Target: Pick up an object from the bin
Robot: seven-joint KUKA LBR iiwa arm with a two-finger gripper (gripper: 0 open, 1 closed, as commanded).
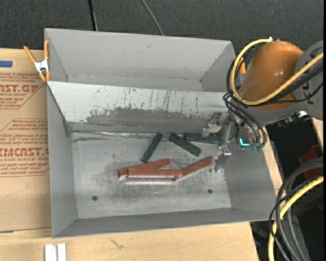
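Observation:
My gripper (pixel 218 145) is low in the bin's right part, open, with nothing between its fingers. One fingertip (pixel 217 167) is down at the right end of a red-brown flat strip (pixel 196 168) that slants up from a longer red-brown bar (pixel 145 172) on the bin floor. A dark green piece (pixel 183 143) lies just left of the gripper, near the back wall's foot. Another dark green stick (pixel 151 147) lies slanted further left.
A thin silvery sheen on the bin floor lies along the front side of the red-brown bar. The arm with its orange dome and yellow cables hangs over the bin's right rim. The sloped back wall rises right behind the gripper.

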